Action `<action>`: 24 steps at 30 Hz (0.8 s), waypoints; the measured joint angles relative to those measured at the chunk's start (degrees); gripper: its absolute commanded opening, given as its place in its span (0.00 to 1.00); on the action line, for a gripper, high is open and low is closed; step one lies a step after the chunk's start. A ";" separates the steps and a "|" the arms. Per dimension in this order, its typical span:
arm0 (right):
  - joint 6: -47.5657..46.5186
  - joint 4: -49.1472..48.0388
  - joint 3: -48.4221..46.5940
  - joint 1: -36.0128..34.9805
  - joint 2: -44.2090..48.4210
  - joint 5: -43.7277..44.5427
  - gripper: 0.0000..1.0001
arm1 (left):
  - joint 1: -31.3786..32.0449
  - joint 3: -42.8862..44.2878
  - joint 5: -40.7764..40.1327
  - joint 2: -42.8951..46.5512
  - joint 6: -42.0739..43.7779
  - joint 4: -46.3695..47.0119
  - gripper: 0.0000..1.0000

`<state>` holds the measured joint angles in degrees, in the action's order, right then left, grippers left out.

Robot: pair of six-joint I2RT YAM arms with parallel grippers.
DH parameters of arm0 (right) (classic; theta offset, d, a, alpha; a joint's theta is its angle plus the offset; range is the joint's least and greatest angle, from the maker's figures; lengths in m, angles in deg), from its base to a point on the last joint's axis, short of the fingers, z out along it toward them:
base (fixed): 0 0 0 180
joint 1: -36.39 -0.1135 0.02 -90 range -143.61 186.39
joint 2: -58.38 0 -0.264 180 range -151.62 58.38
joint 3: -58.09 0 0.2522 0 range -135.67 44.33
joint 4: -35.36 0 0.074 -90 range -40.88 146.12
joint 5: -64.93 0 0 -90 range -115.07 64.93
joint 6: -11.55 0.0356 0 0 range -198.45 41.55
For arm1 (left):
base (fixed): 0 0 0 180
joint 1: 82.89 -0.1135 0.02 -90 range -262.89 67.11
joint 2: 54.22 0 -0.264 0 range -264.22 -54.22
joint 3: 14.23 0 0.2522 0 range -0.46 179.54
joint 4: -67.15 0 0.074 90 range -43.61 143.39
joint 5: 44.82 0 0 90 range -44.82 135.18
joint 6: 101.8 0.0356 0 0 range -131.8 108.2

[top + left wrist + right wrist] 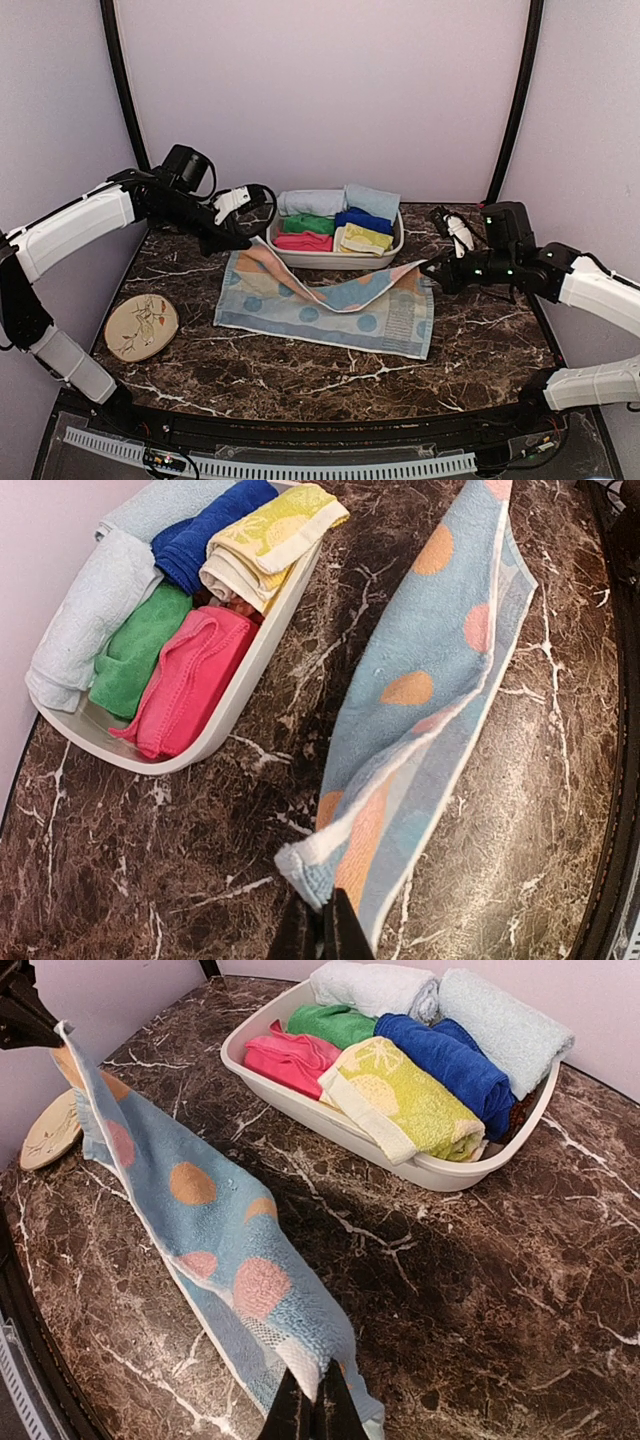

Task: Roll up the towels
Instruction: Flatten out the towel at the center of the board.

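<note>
The blue spotted towel [330,312] lies spread on the marble table, its far edge lifted and folded toward the front. My left gripper [250,240] is shut on its far left corner, which the left wrist view shows pinched between the fingers [322,925] with the cloth [420,680] hanging away. My right gripper [428,268] is shut on the far right corner; in the right wrist view [312,1405] the towel [200,1200] stretches off to the left. A plain pale blue towel [372,200] lies rolled at the back right of the tray.
A white tray [330,258] behind the towel holds rolled green, pink, dark-blue, yellow and pale towels. A round beige plate with a drawing [141,326] lies at the front left. Black frame posts stand at the back corners.
</note>
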<state>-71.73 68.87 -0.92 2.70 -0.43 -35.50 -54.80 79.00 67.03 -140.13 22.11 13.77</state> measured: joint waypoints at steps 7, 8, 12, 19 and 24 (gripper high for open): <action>-0.07 2.82 -4.13 0.00 1.44 -0.09 0.00 | -1.29 -1.99 -0.17 7.28 0.00 -2.95 0.00; -0.15 3.50 -4.83 0.00 1.95 -0.15 0.00 | -1.38 -1.92 -0.24 8.87 0.17 -3.67 0.00; -0.20 6.67 -6.97 0.00 4.57 -0.70 0.00 | -1.53 -1.62 -0.42 16.68 1.07 -7.34 0.00; -0.11 15.93 -11.32 0.00 9.60 -3.02 0.00 | -1.53 -0.17 3.43 29.44 4.63 -18.60 0.00; 0.52 23.21 -15.67 0.00 10.56 -4.96 0.00 | -1.53 0.94 7.15 35.43 5.90 -25.09 0.00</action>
<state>-71.20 92.08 -16.60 2.70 10.13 -40.46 -56.33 79.94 74.17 -104.70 28.02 -11.32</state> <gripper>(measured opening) 0.018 0.024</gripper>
